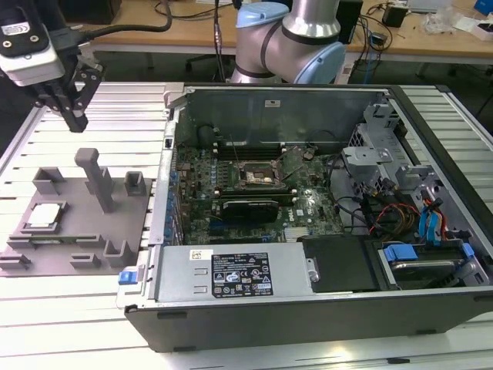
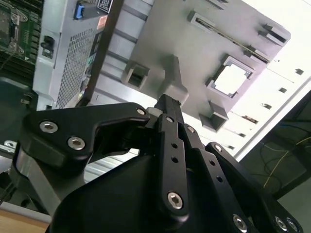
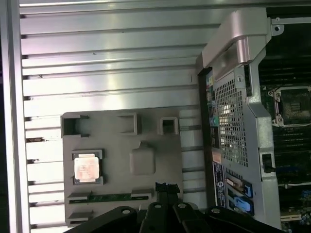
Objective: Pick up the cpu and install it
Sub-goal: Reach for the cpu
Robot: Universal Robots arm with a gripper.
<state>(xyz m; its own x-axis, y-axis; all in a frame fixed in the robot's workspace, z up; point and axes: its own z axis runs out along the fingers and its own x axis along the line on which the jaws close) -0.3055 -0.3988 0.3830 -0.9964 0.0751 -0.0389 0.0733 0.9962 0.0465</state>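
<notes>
The cpu (image 1: pixel 44 216) lies flat in a square recess of the grey holder plate (image 1: pixel 77 247), at the exterior view's left. Its silvery top also shows in both wrist views (image 2: pixel 232 79) (image 3: pixel 87 168). My gripper (image 1: pixel 77 123) hangs well above the slatted table, over the plate and apart from the cpu. Its black fingers (image 2: pixel 167 104) meet at the tips and hold nothing; the tips (image 3: pixel 165 188) sit over the plate's edge. The motherboard's socket (image 1: pixel 254 176) lies open in the computer case (image 1: pixel 308 308), and also appears in the first wrist view (image 3: pixel 294 104).
A tall grey post (image 1: pixel 96 177) and several low blocks stand on the holder plate. The open case's side wall (image 1: pixel 166 193) rises beside the plate. Cables and drive bays (image 1: pixel 416 216) fill the case at the exterior view's right. The arm's base (image 1: pixel 289 38) stands behind.
</notes>
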